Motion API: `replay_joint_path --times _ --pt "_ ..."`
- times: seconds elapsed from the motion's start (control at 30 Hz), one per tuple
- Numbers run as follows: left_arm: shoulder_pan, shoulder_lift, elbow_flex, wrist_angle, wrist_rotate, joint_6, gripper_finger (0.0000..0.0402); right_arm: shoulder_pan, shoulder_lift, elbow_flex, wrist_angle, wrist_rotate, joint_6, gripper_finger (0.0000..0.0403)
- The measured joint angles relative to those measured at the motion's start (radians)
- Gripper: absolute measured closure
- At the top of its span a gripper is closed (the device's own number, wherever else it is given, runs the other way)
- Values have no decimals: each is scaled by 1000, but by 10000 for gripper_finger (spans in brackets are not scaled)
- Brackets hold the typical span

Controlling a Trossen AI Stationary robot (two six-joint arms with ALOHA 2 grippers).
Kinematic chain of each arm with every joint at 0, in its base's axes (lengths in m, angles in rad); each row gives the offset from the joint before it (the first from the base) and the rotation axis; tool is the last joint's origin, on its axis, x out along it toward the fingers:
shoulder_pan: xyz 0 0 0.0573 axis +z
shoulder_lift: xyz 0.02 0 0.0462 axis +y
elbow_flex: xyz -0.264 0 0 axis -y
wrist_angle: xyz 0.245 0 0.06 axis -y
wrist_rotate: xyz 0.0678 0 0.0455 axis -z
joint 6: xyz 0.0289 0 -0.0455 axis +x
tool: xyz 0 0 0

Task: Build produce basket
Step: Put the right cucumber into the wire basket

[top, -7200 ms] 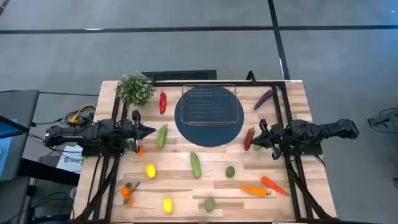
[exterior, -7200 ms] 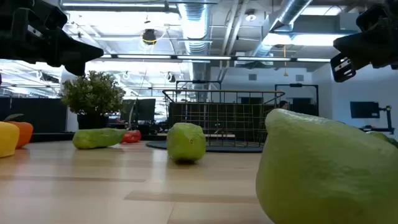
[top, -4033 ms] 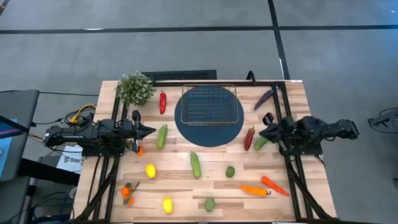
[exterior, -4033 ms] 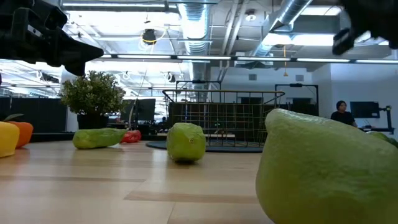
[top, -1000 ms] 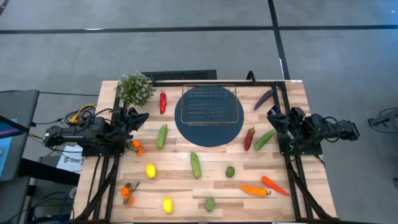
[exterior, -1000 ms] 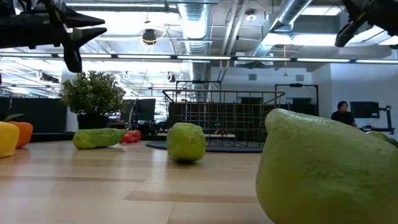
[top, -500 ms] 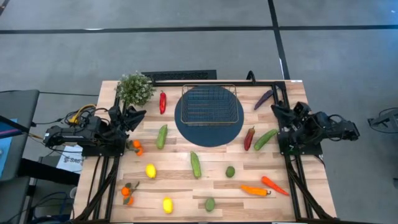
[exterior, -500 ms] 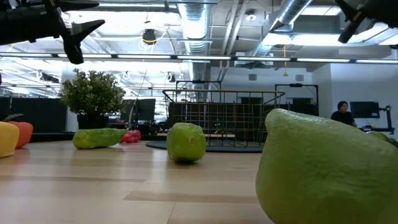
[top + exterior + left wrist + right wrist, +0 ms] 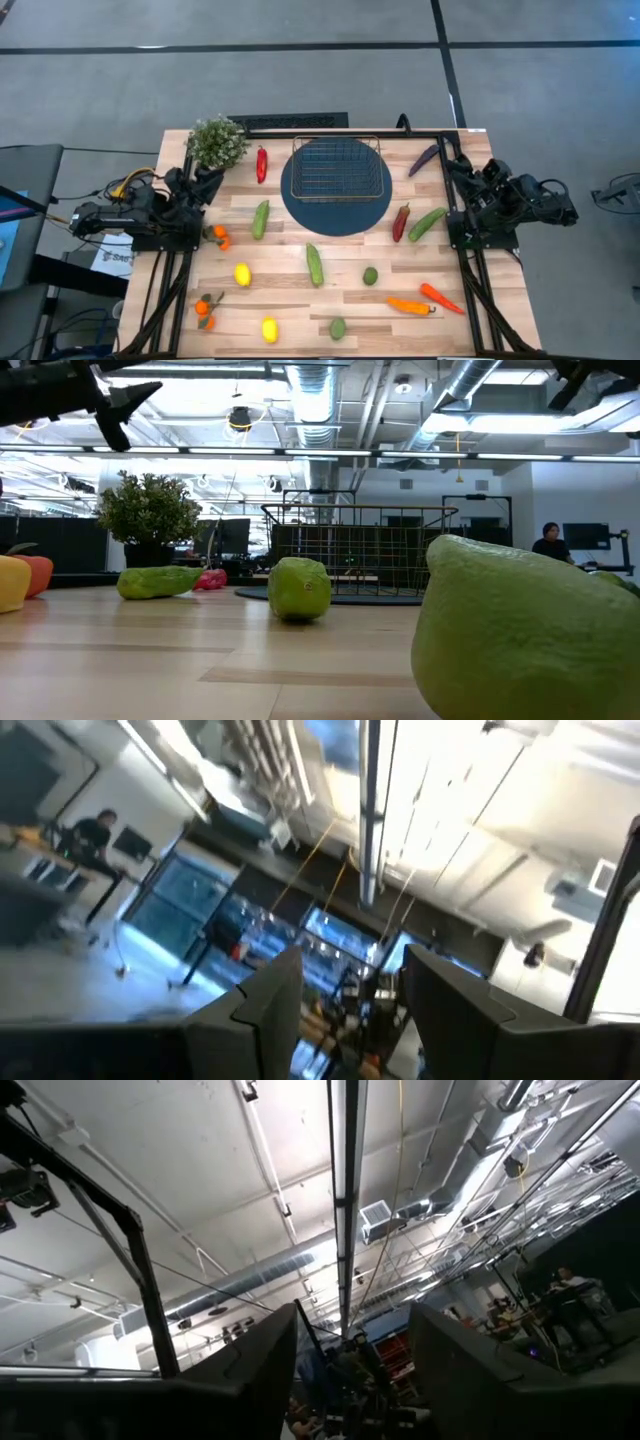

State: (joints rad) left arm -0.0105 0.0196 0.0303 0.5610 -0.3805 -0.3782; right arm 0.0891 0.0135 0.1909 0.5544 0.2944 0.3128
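Basket: I see the wire basket [image 9: 336, 170] empty on a round blue mat [image 9: 336, 212] near the table's far edge, centre.
Produce: cucumbers [image 9: 260, 219], lemons [image 9: 242, 274], limes [image 9: 370, 276], carrots [image 9: 410, 306], peppers [image 9: 262, 164] and an eggplant [image 9: 424, 158] lie scattered on the wooden table [image 9: 290, 300]; none in the basket.
Room: office with ceiling ducts; a person [image 9: 549, 542] stands far back.
Left gripper [image 9: 207, 178]: raised near the left edge by the leafy plant [image 9: 217, 141], fingers [image 9: 262, 1010] apart, holding nothing.
Right gripper [image 9: 452, 165]: raised near the right edge beside the eggplant, fingers [image 9: 262, 1360] apart, empty.
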Motion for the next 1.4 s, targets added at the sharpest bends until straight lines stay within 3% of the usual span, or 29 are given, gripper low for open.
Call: replay_joint_path --times 0.43,0.63,0.77,0.93,1.13,1.27,1.4 --pt "-1 0 35 -94 32 12 239 0 53 69 -4 -13 -22 186" --pt "-2 0 169 -499 -25 11 239 0 182 200 -126 -19 -29 186" --pt "-2 0 264 -807 -54 -78 239 0 271 328 -316 10 -2 186" --pt "-2 9 344 -1036 -30 -205 239 0 369 500 -551 27 38 186" --pt "-2 101 382 -995 50 -245 239 0 455 656 -694 27 38 186" --pt "-2 249 409 -857 139 -205 239 0 490 720 -755 27 37 186" --pt "-2 429 498 -933 140 -182 239 0 507 747 -787 24 37 186"
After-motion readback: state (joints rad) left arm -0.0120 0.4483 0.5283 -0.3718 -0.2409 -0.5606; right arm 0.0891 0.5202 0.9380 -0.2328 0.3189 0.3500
